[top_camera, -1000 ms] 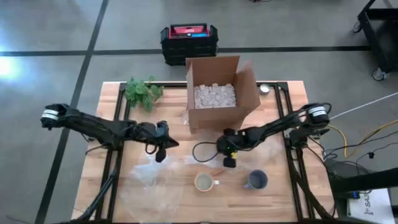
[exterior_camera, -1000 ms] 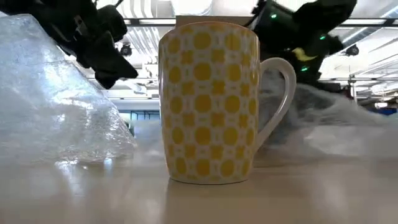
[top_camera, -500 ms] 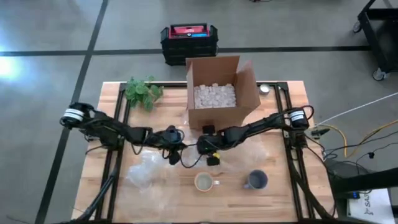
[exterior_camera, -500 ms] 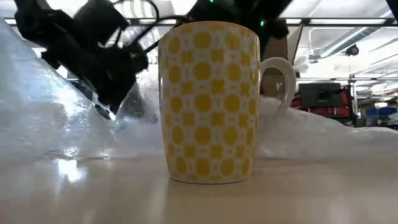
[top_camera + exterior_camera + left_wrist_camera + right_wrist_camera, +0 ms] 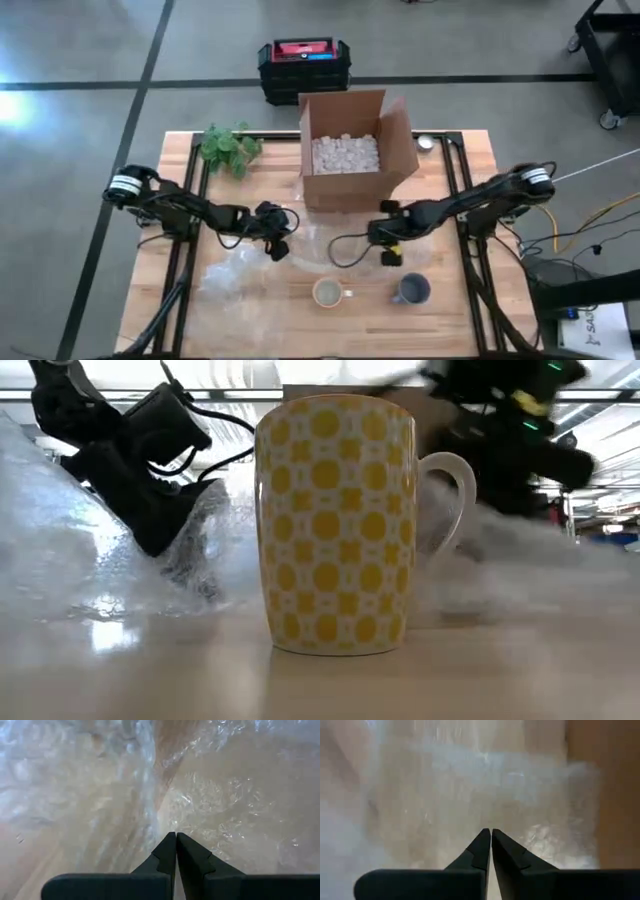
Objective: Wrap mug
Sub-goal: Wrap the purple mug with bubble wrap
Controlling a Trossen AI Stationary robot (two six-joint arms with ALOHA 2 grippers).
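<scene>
A yellow-dotted white mug (image 5: 327, 292) (image 5: 335, 525) stands upright on its base on the wooden table, near the front edge. A clear bubble wrap sheet (image 5: 245, 275) (image 5: 70, 550) lies crumpled on the table behind the mug and to its left. My left gripper (image 5: 276, 247) (image 5: 176, 836) is shut at the wrap, left of the mug and farther back. My right gripper (image 5: 391, 258) (image 5: 491, 832) is shut at the wrap's right part, behind and to the right of the mug. My left gripper pinches a raised ridge of the bubble wrap (image 5: 159, 805) between its two shut fingertips, slanting down from the table's left side. The wrap (image 5: 195, 535) bunches up at the fingers, and the rest lies on the table. My right gripper is shut with the wrap (image 5: 485, 805) right at its fingertips, slanting down from the table's right. Which edge or fold it has cannot be told. The wrap around it lies slack on the table.
A grey mug (image 5: 411, 289) stands right of the yellow one. An open cardboard box (image 5: 352, 150) with white packing pieces stands at the back middle, and a green plant (image 5: 230, 146) at the back left. A dark crate (image 5: 304, 68) sits on the floor beyond the table.
Both grippers went toward the table's middle, close together behind the mug. The right one has since gone back toward the right edge, and the left has stayed about where it was. The wrap has been drawn across behind the mug and now lies fairly flat there.
</scene>
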